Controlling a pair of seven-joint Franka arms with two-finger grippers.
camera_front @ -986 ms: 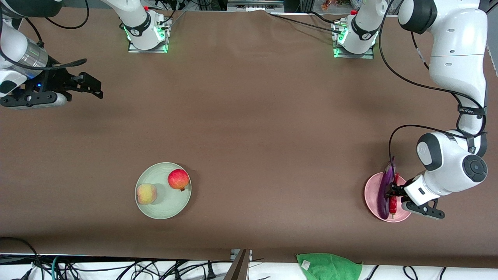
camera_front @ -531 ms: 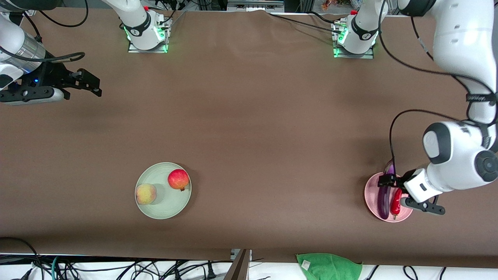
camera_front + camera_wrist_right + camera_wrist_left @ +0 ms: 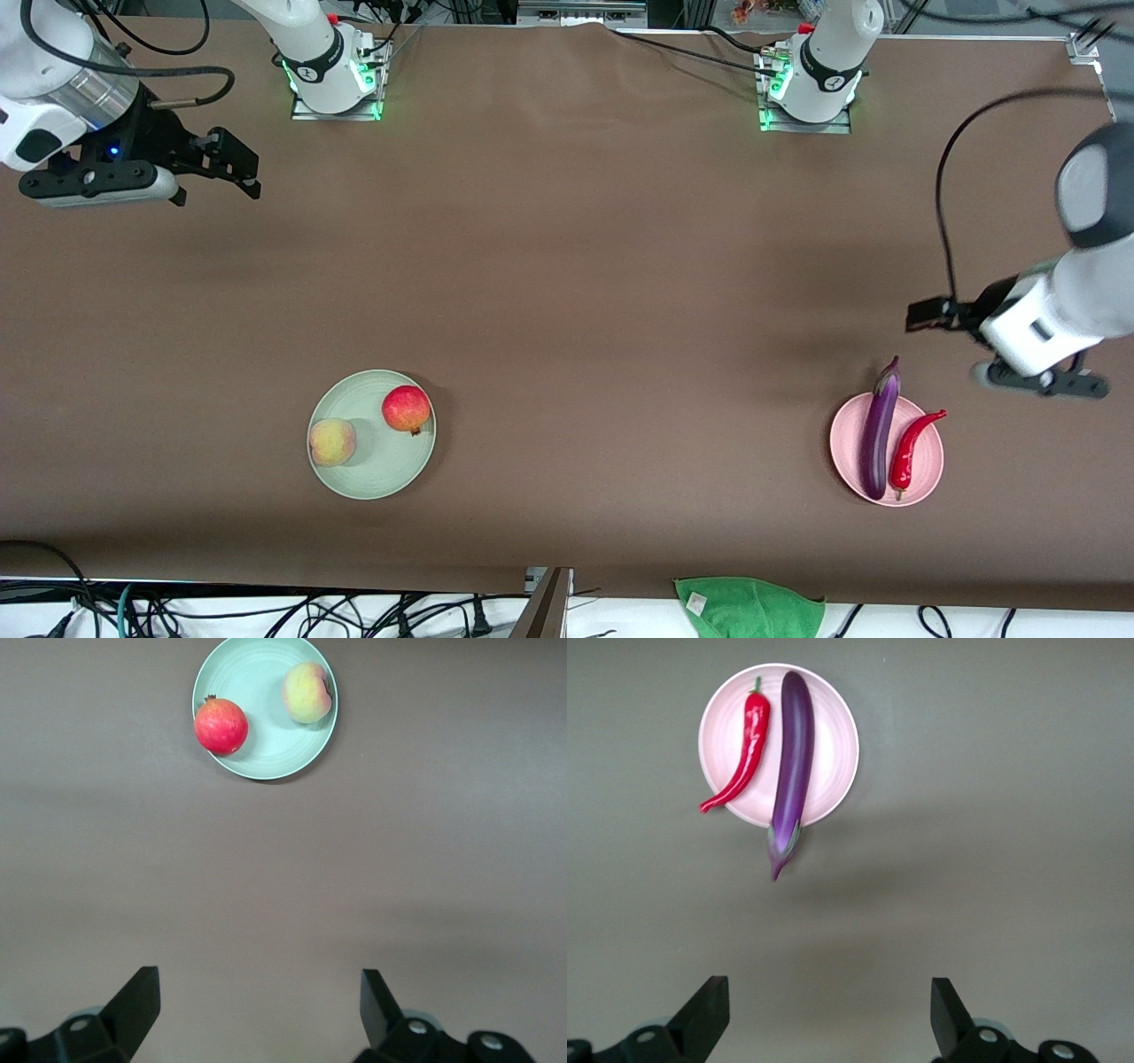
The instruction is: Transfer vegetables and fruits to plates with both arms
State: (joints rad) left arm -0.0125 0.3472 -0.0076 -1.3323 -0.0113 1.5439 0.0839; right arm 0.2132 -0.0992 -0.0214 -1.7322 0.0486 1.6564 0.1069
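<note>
Two plates sat loaded nearest the camera, sorted by kind: pink plate [image 3: 846,461] bearing eggplant [image 3: 880,427] beside chili [image 3: 907,452]; green plate [image 3: 376,470] bearing peach [image 3: 333,441] and red fruit [image 3: 406,408]; left gripper [image 3: 830,1019] and right gripper [image 3: 259,1014] hung empty over bare worktop [image 3: 567,266], jaws spread, apparently finished.

Robot lab — bolted arm bases [image 3: 335,75], brown-covered table [image 3: 567,266], loose cables [image 3: 266,611]

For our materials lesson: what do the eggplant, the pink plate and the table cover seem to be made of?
Eggplant: probably plastic; its purple skin is very glossy.
Pink plate: matte, perhaps ceramic or plastic; no shine, faint rings.
Table cover: brown matte sheet, perhaps paper or fabric.
</note>
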